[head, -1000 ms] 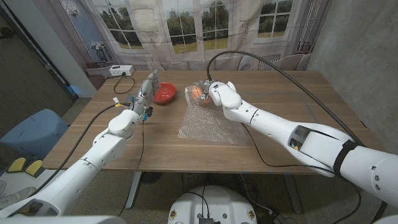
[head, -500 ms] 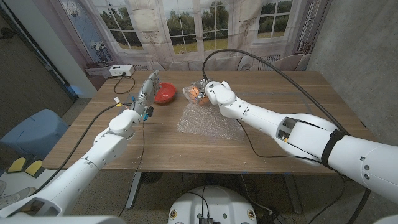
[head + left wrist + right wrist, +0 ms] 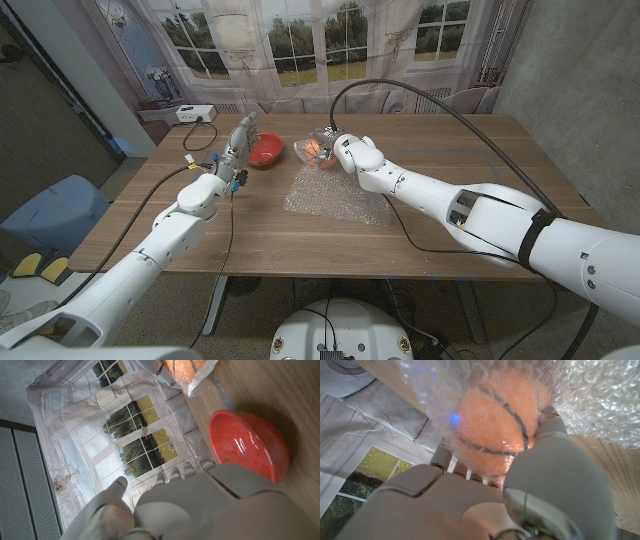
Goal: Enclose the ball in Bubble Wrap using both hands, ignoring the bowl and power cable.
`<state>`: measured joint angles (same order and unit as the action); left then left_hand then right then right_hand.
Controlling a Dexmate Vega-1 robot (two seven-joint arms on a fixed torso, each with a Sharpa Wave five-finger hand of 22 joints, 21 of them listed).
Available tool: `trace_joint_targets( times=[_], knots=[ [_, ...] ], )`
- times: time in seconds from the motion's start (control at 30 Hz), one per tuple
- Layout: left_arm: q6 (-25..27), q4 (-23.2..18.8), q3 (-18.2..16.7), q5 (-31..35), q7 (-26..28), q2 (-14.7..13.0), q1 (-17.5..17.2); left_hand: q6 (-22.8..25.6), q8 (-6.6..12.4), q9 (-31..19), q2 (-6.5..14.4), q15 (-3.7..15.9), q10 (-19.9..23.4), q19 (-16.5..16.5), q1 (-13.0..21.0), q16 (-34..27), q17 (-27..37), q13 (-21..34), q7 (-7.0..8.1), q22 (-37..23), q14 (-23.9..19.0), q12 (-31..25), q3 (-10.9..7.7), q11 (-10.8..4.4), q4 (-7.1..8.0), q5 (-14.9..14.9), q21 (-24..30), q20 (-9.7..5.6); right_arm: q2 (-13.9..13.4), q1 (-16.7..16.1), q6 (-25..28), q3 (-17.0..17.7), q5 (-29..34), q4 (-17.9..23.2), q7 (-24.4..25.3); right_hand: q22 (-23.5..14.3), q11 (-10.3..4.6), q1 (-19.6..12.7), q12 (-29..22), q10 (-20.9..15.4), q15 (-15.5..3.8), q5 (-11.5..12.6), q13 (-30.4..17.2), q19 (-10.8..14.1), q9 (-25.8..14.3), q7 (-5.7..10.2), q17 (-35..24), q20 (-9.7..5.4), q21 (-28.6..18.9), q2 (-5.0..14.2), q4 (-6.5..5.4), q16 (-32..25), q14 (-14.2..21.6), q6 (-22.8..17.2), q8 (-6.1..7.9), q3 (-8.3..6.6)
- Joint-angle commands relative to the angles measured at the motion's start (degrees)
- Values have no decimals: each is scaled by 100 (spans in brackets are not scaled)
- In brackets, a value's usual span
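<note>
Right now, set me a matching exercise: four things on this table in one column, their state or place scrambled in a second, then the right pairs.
Column one:
1. ball
2. bowl
3. Bubble Wrap
4. left hand

Column two:
A. red, beside the left hand
B. orange with dark lines, held through wrap by the right hand
C. lifted at its far end, the rest spread on the table
D. raised, holding nothing

Pairs: 1-B, 2-A, 3-C, 4-D
</note>
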<state>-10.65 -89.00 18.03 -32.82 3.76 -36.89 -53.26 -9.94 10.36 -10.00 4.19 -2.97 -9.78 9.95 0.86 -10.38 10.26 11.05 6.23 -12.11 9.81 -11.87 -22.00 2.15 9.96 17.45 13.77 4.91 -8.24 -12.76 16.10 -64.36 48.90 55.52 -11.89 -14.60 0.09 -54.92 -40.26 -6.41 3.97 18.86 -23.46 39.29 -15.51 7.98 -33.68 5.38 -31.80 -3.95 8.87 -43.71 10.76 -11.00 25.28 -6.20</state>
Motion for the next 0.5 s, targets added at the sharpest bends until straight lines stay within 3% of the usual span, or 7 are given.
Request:
trace_joint_targets(
  times=[0.03,0.13,0.2,0.5],
  knots=[
    [55,42,82,46,-39,38,115,-906,19,-17,309,27,-1211,965,2,-23,8,12,43,-12,1628,-27,49,-36,-5,42,32,-2,-563,-375,-455,433,-382,759,875,-152,-266,-1620,-399,-3647,-1685,-97,-122,964,-74,-504,-820,-910,-409,1300,61,-72,4759,-2546,347,-196],
    [67,36,99,52,-37,51,127,-916,15,-17,308,25,-1214,968,2,-22,8,12,43,-12,1632,-26,53,-33,-5,43,31,-2,-725,-496,-479,524,-342,1084,1009,-251,-266,-1994,-632,-4178,-1675,-295,-119,980,-108,-523,-1030,-1014,-707,1385,56,-65,5053,-3240,672,-394],
    [75,27,109,53,-40,55,130,-923,13,-17,307,27,-1222,972,2,-20,8,12,44,-12,1636,-24,56,-40,-5,44,30,-3,-808,-561,-472,575,-301,1264,1044,-289,-251,-2068,-680,-4281,-1670,-387,-136,941,-117,-535,-1104,-1016,-806,1406,24,-59,5157,-3544,816,-452],
    [164,-44,166,62,-47,57,133,-936,10,-17,306,35,-1222,979,3,-19,8,13,51,-12,1643,-25,67,-39,-6,47,29,-8,-1074,-884,-481,912,-188,1885,1403,-336,-227,-2116,-716,-4423,-1669,-509,-135,911,-101,-536,-1202,-998,-950,1389,-13,-39,5259,-3711,905,-501]
  ],
)
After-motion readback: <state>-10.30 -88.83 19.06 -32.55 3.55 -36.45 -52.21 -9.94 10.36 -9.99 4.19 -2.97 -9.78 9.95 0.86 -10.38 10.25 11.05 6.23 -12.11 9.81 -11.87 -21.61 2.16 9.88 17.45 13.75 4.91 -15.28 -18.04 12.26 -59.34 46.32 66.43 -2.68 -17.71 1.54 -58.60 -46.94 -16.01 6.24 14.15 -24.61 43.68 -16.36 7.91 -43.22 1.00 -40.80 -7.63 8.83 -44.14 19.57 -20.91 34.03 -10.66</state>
